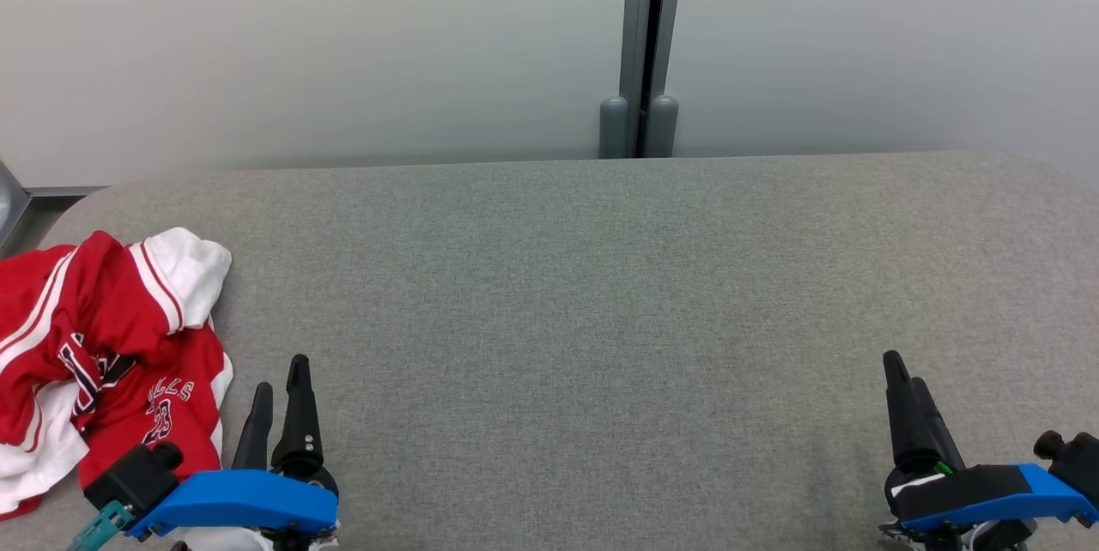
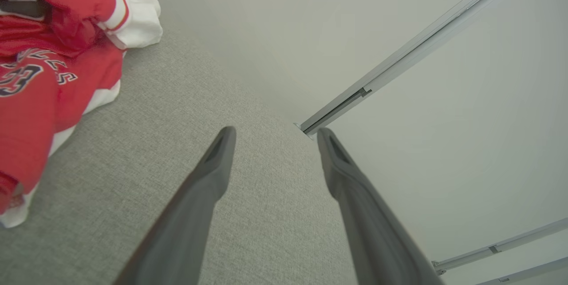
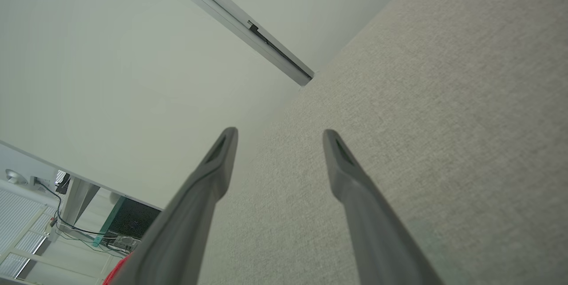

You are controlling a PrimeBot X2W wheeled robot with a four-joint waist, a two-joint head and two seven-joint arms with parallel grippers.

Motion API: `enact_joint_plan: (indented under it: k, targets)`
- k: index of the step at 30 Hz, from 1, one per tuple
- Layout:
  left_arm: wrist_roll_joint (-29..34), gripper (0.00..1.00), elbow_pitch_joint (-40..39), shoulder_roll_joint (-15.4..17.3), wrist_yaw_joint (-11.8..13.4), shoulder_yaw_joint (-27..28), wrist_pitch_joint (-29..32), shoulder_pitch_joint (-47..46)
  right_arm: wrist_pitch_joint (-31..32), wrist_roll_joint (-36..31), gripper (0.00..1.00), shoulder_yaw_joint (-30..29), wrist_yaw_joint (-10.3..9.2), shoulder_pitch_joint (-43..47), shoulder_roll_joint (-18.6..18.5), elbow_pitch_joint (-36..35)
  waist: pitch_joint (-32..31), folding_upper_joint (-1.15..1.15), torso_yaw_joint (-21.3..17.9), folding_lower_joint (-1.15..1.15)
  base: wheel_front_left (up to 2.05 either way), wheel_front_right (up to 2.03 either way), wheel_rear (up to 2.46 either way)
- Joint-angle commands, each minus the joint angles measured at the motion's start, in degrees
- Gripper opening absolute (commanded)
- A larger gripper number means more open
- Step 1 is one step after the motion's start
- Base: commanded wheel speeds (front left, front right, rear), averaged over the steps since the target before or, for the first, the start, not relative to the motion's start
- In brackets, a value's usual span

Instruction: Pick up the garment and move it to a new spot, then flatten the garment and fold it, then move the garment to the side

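A red and white garment [image 1: 103, 362] with dark lettering lies crumpled at the left end of the grey fabric table [image 1: 567, 319]. My left gripper [image 1: 279, 379] hovers open just to the right of it, apart from the cloth, nothing between its fingers. In the left wrist view the garment [image 2: 49, 67] lies at the upper left, beside the spread fingers of the left gripper [image 2: 273, 136]. At the lower right of the head view my right gripper [image 1: 901, 375] stands open and holds nothing. The right wrist view has the right gripper [image 3: 279, 136] open over bare table cloth.
A pale wall with a grey vertical post [image 1: 648, 45] stands right behind the table's far edge. The table's rounded left corner [image 1: 77, 208] lies just beyond the garment. Grey cloth stretches bare between the two grippers.
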Motion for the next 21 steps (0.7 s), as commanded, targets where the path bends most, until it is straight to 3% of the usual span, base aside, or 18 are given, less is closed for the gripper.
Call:
enact_joint_plan:
  k: [1,21]
  targets:
    - [2.8,1.0,-0.5,0.6,0.2,-0.7,-0.8,-0.6,-0.8,-2.7,1.0,-0.2,0.08,-0.2,-0.4,-0.5,-0.1,0.0,0.0,0.0,0.0,0.0,0.0]
    - [16.4,1.0,0.3,1.3,0.9,-3.1,-4.1,0.1,-2.3,-17.2,1.0,1.0,0.1,0.2,-0.5,-0.3,-0.3,0.0,0.2,0.0,0.0,0.0,0.0]
